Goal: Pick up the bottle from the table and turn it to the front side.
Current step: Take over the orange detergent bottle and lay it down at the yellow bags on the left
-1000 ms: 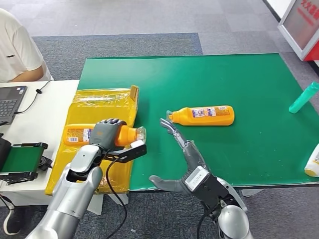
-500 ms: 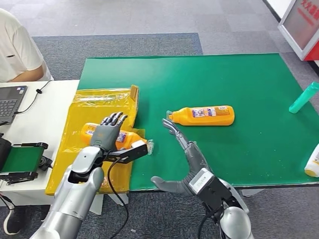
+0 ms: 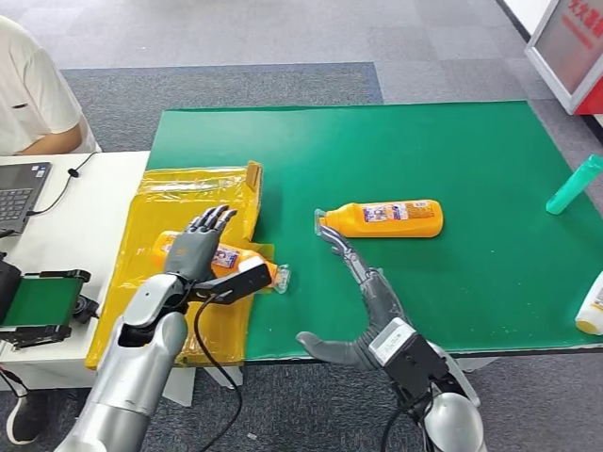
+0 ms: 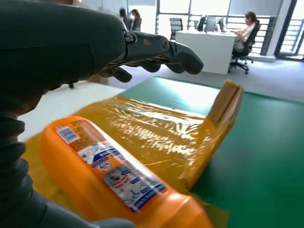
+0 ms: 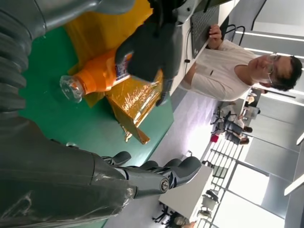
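Observation:
An orange bottle (image 3: 231, 259) with a blue-and-white label lies on its side on the yellow plastic bag (image 3: 185, 193), its clear cap (image 3: 283, 276) over the green mat's edge. My left hand (image 3: 193, 248) hovers over it with fingers straight and spread, holding nothing. The left wrist view shows the bottle (image 4: 107, 175) label up under the fingers (image 4: 161, 47). A second orange bottle (image 3: 383, 218) lies on the green mat (image 3: 427, 141). My right hand (image 3: 366, 287) is open, its fingertips high above the table. The right wrist view shows the first bottle (image 5: 100, 71) beneath my left hand (image 5: 154, 47).
A teal bottle (image 3: 575, 185) lies at the mat's right edge and a white bottle (image 3: 592, 306) at the front right. To the left is a white table (image 3: 85, 217) with a laptop (image 3: 22, 188) and a dark device (image 3: 42, 301). A person (image 3: 32, 94) sits behind it.
My left hand let go of the first bottle after shifting it to the right; its fingers are now straight. My right hand barely moved.

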Controlling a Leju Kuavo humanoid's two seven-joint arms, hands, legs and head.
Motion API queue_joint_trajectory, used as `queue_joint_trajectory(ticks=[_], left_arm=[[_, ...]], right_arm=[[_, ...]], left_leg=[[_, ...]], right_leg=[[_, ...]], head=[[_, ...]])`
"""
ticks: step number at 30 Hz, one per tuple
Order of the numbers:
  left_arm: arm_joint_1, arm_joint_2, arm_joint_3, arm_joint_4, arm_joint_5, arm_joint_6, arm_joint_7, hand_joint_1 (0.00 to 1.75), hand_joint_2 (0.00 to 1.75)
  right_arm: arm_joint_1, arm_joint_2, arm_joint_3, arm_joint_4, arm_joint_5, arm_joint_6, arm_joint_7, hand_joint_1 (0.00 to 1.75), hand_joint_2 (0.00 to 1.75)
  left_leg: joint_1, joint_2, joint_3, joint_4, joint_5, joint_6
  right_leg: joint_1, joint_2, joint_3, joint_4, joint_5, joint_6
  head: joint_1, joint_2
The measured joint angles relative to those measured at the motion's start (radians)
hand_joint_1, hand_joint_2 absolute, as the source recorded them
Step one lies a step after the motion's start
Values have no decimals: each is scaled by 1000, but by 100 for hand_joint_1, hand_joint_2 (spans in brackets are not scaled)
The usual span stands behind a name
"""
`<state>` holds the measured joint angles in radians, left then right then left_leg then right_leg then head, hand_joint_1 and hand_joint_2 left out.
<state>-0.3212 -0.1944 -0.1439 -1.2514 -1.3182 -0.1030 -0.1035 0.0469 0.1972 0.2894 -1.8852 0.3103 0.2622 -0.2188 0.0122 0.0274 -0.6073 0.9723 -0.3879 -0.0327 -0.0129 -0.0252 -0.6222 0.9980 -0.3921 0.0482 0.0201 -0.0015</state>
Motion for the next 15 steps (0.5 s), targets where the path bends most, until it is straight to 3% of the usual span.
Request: queue_joint_trajectory(ticks=[7,11,15], left_arm=[[65,-53,74,-183,518,-156,6,0,175],[123,-55,94,-281,785,-233,51,0,175],[177,-42,100,-359,939,-262,85,0,175]], right_arm=[[10,-1,-26,0,17,-12,21,0,175],[7,-6,-36,16,-3,-11,75,0,175],[-17,-8,-57,45,-21,-16,154,0,175]], left_leg=[[0,0,0,0,-1,0],[0,0,0,0,0,0],[0,0,0,0,0,0]], right_leg=[[0,0,0,0,0,0],[0,0,0,0,0,0],[0,0,0,0,0,0]], head=[[0,0],[0,0],[0,0]])
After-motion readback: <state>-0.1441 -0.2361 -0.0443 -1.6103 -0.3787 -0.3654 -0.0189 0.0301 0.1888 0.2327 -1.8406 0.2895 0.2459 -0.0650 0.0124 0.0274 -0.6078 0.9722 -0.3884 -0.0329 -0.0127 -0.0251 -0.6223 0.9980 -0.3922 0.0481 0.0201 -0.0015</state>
